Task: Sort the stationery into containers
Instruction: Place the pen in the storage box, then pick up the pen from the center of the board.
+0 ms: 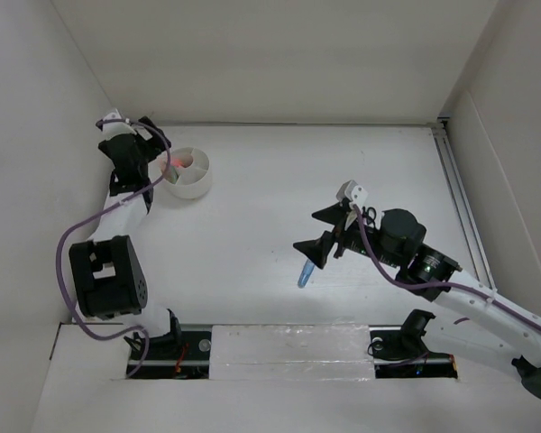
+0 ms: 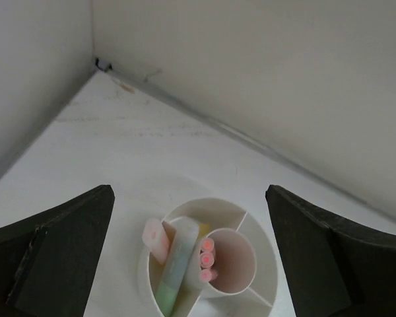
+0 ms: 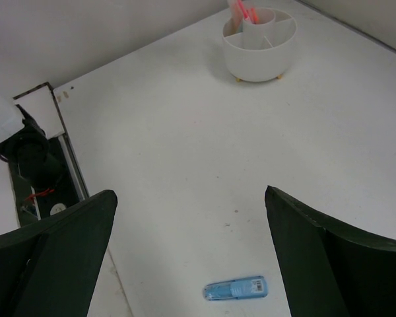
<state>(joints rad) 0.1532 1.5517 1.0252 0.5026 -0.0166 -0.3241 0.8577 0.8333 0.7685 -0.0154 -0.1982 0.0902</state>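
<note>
The round white tub (image 1: 195, 183) with inner dividers stands at the far left of the table. In the left wrist view its rim (image 2: 254, 214) lies right below my open, empty left gripper (image 2: 189, 218). It holds a pale green bar (image 2: 175, 267), a pink piece (image 2: 156, 240) and thin red-pink pens (image 2: 206, 257) standing in the middle cup. My left gripper (image 1: 160, 155) hovers at the tub's left side. A blue marker (image 1: 304, 274) lies on the table, just below my open, empty right gripper (image 1: 317, 233). The right wrist view shows the marker (image 3: 235, 289) between the fingers and the tub (image 3: 259, 49) far off. No scissors show clearly.
White walls close in the table on the left, back and right. A metal rail (image 1: 460, 198) runs along the right edge. The arm mounts (image 1: 162, 347) sit in a slot at the near edge, which also shows in the right wrist view (image 3: 39, 172). A purple cable (image 1: 68, 271) loops beside the left arm.
</note>
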